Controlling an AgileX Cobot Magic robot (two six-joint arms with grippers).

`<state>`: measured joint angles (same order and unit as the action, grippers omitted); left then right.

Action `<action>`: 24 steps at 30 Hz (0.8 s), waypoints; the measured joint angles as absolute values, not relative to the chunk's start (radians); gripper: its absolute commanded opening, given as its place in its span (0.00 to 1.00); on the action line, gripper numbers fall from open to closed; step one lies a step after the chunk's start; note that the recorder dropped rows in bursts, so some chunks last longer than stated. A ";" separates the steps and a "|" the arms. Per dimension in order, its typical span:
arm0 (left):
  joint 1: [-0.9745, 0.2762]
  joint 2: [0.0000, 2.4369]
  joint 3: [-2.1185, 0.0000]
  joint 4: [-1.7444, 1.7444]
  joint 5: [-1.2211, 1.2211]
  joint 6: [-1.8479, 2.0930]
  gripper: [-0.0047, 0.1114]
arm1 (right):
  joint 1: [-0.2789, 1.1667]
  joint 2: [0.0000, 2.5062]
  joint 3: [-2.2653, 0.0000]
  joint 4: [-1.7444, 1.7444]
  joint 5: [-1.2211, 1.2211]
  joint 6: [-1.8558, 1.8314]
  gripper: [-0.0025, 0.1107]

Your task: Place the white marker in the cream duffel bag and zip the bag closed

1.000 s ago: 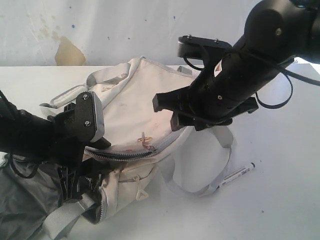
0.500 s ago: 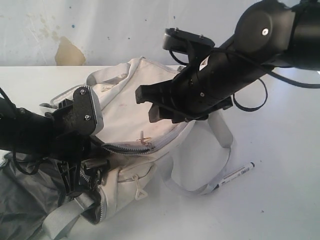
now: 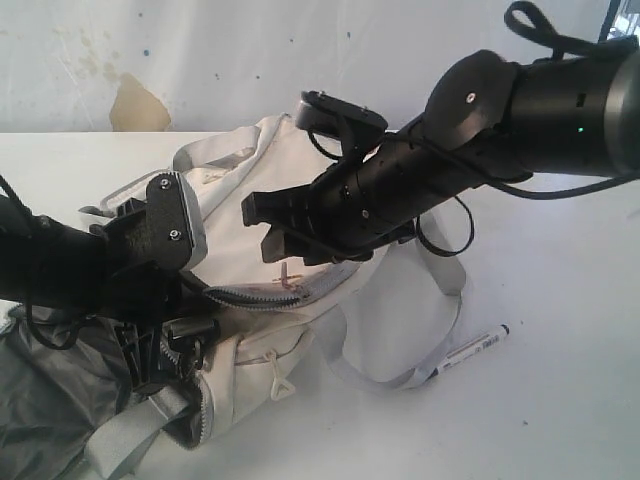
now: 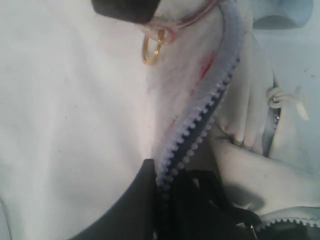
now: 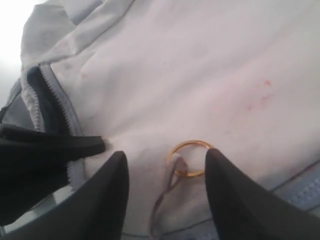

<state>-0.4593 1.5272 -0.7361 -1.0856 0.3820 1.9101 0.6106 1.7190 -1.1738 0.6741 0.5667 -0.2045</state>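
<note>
Position of items: the white marker (image 3: 470,349) lies flat on the white table (image 3: 560,410), outside the cream duffel bag (image 3: 250,190) and to its right. Its long axis runs diagonally. The black cap points to the far right, away from the bag. The plain end points back to the near left and sits just beside a loop of grey strap (image 3: 400,381). Neither arm is near it.

Bag: it lies slumped on its side. The cream panel shows faint reddish marks. The grey zipper (image 3: 250,297) is partly open, and dark grey lining (image 3: 50,400) spills out at the near left corner.

Left gripper (image 3: 165,345): it is low at the bag's open end. In the left wrist view its black fingers (image 4: 135,210) are drawn together on the toothed zipper edge, which runs up between them, so the gripper is pinching the bag there.

Right gripper (image 3: 266,229): it reaches across the middle, over the bag's upper panel. In the right wrist view its fingers (image 5: 107,200) are spread wide and hold nothing. One finger stands on each side of a small gold ring (image 5: 190,142) on the zipper pull. Whether the tips touch the fabric cannot be told.
</note>
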 measured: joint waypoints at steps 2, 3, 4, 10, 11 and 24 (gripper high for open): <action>-0.459 1.527 -0.736 -1.086 0.382 1.910 0.04 | 0.611 1.736 -1.174 0.674 0.571 -0.207 0.42; -0.459 1.527 -0.736 -1.086 0.382 1.910 0.04 | 0.611 1.744 -1.174 0.674 0.574 -0.207 0.42; -0.459 1.527 -0.736 -1.086 0.382 1.910 0.04 | 0.611 1.750 -1.174 0.674 0.577 -0.209 0.42; -0.459 1.527 -0.736 -1.086 0.382 1.910 0.04 | 0.630 1.763 -1.174 0.676 0.577 -0.245 0.37; -0.459 1.527 -0.736 -1.086 0.382 1.910 0.04 | 0.637 1.768 -1.174 0.676 0.572 -0.246 0.36; -0.459 1.527 -0.734 -1.086 0.389 1.893 0.04 | 0.645 1.805 -1.174 0.657 0.564 -0.254 0.02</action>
<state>-0.4593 1.5272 -0.7345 -1.0856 0.3886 1.8926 0.6453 1.8055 -1.1738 0.6567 0.5639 -0.2541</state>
